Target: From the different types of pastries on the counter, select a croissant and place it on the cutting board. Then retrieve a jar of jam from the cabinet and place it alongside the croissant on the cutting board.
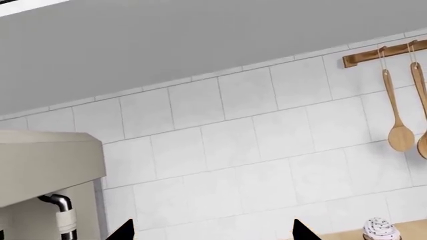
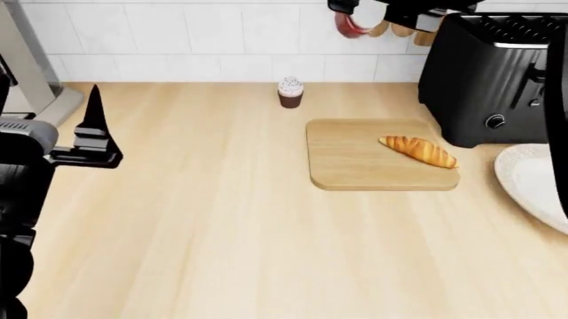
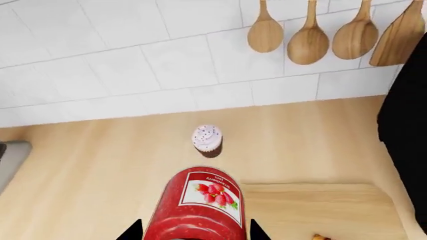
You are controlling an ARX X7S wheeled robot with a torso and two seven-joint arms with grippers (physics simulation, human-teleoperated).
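black left tool [image 2: 89, 143] with pointed, tapered fingers.

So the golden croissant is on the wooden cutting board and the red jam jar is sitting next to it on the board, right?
Not quite. The golden croissant lies on the wooden cutting board, but the red jam jar is in the right gripper, above the counter, as the right wrist view shows.

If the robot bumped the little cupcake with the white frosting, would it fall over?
Probably it would. The cupcake stands tall on a narrow dark base, so a sideways nudge would likely tip it rather than slide it. Its frosting looks soft and would probably smear under fingers. Being round, it might roll a little once down on the counter.
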